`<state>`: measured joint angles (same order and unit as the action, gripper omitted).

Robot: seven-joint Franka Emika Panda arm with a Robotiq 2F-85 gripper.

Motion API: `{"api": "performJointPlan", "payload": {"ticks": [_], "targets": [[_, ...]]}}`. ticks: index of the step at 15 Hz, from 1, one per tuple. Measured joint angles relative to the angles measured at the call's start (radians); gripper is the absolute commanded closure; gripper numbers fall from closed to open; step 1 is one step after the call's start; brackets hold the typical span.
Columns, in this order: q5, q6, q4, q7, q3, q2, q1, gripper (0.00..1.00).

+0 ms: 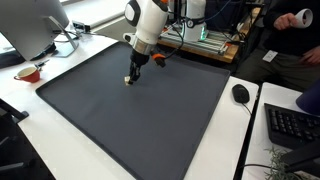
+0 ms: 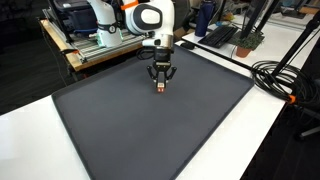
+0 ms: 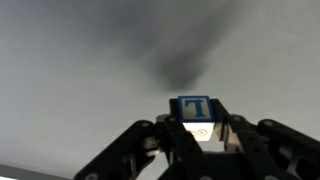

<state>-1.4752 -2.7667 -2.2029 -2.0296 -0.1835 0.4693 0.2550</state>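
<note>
**Letter block [image 3: 198, 112] gripped by the end effector [image 3: 205, 140]**

We see the letter block, a blue T on its face, pinched between the narrowed fingers. It is low over the far part of the dark mat [image 1: 150, 120] on the white counter [image 1: 40, 140]. A computer mouse [image 1: 240, 93] lies just beside the mat's edge.

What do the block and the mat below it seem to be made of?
Block: probably painted wood, with pale faces, a blue printed T and square edges, though the wrist view is blurred. Mat: likely rubber or foam, dark grey, matte, lying flat.
</note>
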Motion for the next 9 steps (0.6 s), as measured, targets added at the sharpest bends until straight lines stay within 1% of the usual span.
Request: {"api": "performJointPlan", "payload": {"ticks": [2,3,9], "targets": [[0.000,0.000,0.000,0.000,0.000,-0.006,0.000,0.91],[0.000,0.000,0.000,0.000,0.000,-0.008,0.000,0.66],[0.000,0.000,0.000,0.000,0.000,-0.011,0.000,0.66]]}}
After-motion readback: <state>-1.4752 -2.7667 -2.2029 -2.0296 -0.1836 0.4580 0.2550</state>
